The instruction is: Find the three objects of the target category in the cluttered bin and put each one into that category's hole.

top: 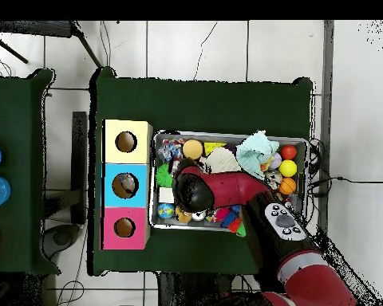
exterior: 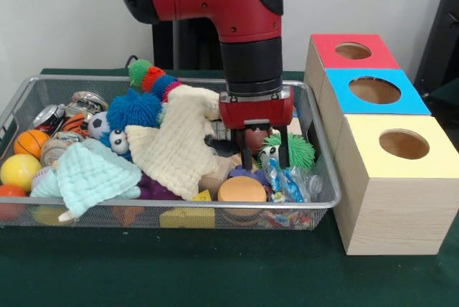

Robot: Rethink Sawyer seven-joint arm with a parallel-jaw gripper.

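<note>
Bottle (exterior: 287,181) lies crumpled in the bin's (exterior: 324,178) 4 o'clock corner.
Gripper (exterior: 265,155) hangs spread just above it, beside a green spiky ball (exterior: 297,150).

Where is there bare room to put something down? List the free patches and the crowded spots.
Free: green tablecloth in front of the bin, and beside the yellow-topped box. Crowded: the whole bin, toys and cloths piled, with the gripper down at its box-side end.

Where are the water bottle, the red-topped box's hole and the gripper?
water bottle (exterior: 285,181), front view, blue-and-white label.
hole (exterior: 353,51), front view, middle of the opening.
gripper (exterior: 264,166), front view, midway between its fingertips.
</note>
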